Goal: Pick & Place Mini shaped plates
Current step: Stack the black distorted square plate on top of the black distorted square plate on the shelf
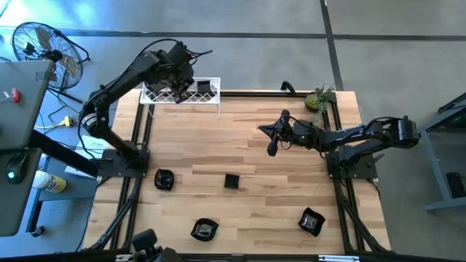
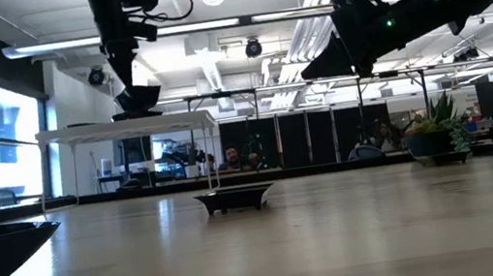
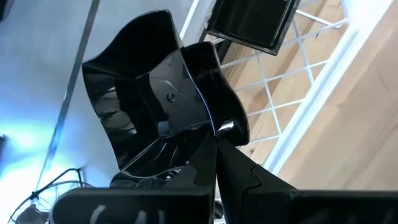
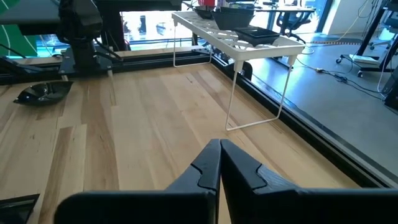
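Overhead, the left claw [image 3: 214, 134] pinches a wavy plate [image 3: 158, 99] just above the rack [image 1: 182, 94], beside a square plate [image 1: 204, 86] already there: placing seems under way, and lowering and release should follow. Right claw [image 4: 219, 163], pressed together, waits well clear of the rack. Only the high view shows four plates [image 1: 231, 181] left on the tabletop [image 1: 291, 189].

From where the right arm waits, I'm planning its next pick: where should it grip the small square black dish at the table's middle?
Grip the small square glossy black dish by one raised rim edge, coming straight down. It sits flat and upright with clear wood all round, so a rim pinch probably suits. The right gripper, shut, must open first.
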Motion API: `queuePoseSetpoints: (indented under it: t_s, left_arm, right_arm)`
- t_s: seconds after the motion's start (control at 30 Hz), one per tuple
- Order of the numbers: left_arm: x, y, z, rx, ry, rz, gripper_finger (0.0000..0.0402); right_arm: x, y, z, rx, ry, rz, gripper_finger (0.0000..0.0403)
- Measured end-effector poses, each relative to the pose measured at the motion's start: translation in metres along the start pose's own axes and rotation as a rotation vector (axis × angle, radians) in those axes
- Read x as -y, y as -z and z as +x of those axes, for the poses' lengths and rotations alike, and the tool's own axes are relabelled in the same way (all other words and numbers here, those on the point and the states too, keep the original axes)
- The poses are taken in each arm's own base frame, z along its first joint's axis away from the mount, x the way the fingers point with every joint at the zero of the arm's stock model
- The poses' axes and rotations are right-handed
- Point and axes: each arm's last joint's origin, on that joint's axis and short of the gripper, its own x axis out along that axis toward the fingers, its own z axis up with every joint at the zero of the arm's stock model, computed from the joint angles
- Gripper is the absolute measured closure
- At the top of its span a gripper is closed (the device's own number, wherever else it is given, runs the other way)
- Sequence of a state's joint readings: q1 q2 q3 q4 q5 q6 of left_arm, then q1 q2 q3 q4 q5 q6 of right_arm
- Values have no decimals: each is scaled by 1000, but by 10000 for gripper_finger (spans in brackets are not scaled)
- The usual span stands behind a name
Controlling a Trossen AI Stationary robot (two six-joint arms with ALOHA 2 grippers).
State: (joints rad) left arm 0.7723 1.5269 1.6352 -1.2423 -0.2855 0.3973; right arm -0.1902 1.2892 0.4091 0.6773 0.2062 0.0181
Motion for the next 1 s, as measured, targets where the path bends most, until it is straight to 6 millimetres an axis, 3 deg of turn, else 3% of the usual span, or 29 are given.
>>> queuePoseSetpoints:
  t_s: [0.43,0.7,1.0]
  left_arm:
    - [2,3,0,-29,28,-18,401]
    - [1,-3,17,-79,22,-24,401]
    - [2,-3,18,-93,10,-59,389]
  right_arm:
    - [0,0,0,0,0,0,396]
    - [0,0,0,0,-12,0,401]
    - [-1,0,0,-1,-15,0,400]
